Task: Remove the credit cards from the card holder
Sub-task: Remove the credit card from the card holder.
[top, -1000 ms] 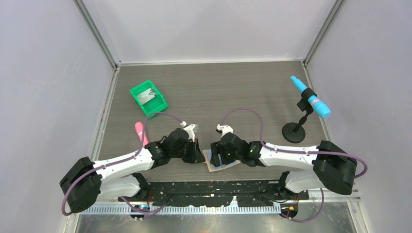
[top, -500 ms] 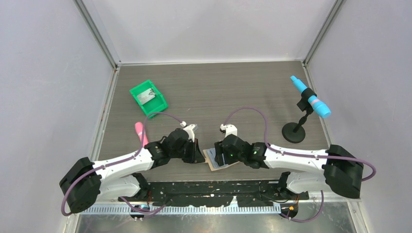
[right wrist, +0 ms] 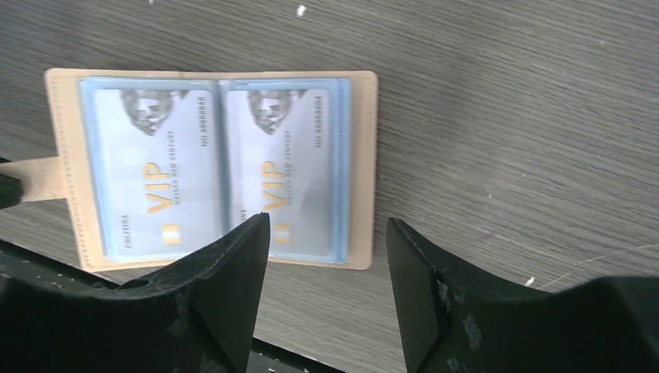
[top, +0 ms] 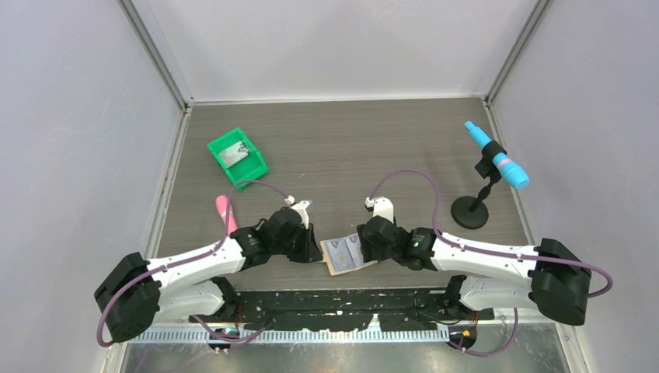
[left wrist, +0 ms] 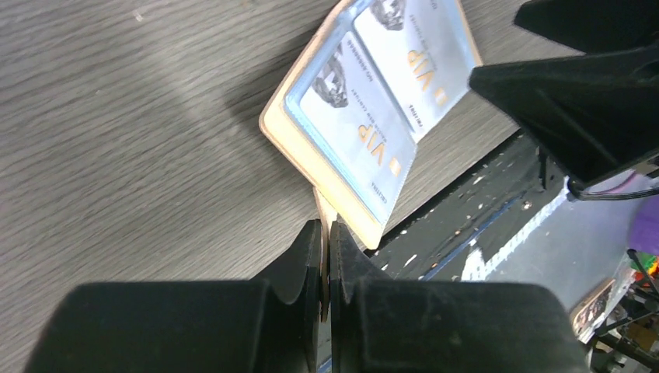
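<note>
The card holder (top: 340, 268) lies spread open at the table's near edge, tan border (right wrist: 364, 155) around blue sleeves. Two pale credit cards with gold "VIP" print sit side by side in it, one on the left (right wrist: 155, 171) and one on the right (right wrist: 291, 148). My left gripper (left wrist: 326, 229) is shut on the holder's strap tab (left wrist: 322, 203), holding that side slightly lifted. My right gripper (right wrist: 326, 221) is open, hovering just above the holder's right edge with nothing between its fingers. In the top view it (top: 365, 247) sits right of the holder, the left gripper (top: 317, 250) on the other side.
A green bin (top: 237, 158) with a grey item stands at the back left. A pink object (top: 225, 211) lies by the left arm. A blue tool on a black stand (top: 471, 211) is at the right. The black mounting rail (top: 350, 299) runs just in front of the holder.
My right gripper has drawn back to the right off the holder, uncovering both cards, and its jaws have narrowed a little. The left gripper has kept its hold on the tab.
</note>
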